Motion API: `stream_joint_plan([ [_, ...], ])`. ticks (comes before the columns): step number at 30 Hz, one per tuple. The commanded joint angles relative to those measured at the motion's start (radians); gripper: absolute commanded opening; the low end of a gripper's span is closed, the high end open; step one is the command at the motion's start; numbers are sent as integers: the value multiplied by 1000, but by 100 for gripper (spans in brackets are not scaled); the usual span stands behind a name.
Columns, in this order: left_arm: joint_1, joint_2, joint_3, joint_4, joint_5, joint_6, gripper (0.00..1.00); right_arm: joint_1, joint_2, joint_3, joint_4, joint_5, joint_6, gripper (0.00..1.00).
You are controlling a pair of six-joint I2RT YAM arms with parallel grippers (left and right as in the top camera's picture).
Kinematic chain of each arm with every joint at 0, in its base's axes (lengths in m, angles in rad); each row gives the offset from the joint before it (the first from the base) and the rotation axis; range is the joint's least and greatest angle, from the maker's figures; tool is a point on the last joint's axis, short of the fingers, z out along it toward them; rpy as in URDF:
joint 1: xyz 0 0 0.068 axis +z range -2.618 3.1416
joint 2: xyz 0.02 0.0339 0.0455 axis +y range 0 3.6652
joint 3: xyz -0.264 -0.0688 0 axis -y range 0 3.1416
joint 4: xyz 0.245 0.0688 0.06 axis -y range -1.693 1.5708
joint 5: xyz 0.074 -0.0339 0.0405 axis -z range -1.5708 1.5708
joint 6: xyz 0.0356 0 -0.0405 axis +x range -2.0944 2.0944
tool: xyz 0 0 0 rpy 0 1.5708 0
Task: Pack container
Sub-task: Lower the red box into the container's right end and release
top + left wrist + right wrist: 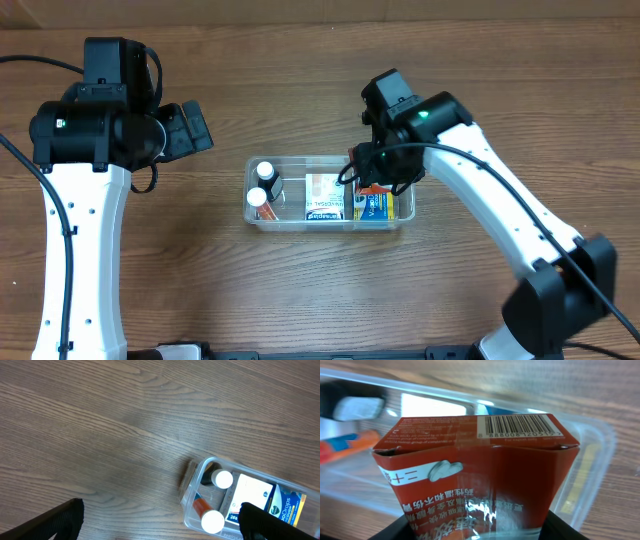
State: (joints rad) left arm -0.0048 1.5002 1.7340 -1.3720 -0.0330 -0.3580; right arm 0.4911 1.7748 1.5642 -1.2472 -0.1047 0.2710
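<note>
The clear container (256,217) sits mid-table and holds two white-capped bottles (264,172), a white box (323,196) and a blue-yellow box (373,208). My right gripper (368,178) is shut on a red box (470,465) with a barcode and holds it over the container's right end (592,455). My left gripper (160,520) is open and empty, raised above the bare table to the left of the container (192,505).
The wooden table (200,290) surrounds the container. My left arm's white column (85,260) stands at the left, and my right arm (520,220) reaches in from the lower right.
</note>
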Motion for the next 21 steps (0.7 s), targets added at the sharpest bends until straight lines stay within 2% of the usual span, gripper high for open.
stream_joint_plan([
  [1,5,5,-5,0,3,22,100,-2,48,0,-3,-2,22,56],
  [12,5,5,-5,1,0,22,100,-2,51,-189,125,-2,74,57],
  [17,5,5,-5,0,0,22,100,-2,51,-195,136,-2,74,74],
  [21,5,5,-5,-1,0,22,100,-2,45,-172,131,13,74,100],
])
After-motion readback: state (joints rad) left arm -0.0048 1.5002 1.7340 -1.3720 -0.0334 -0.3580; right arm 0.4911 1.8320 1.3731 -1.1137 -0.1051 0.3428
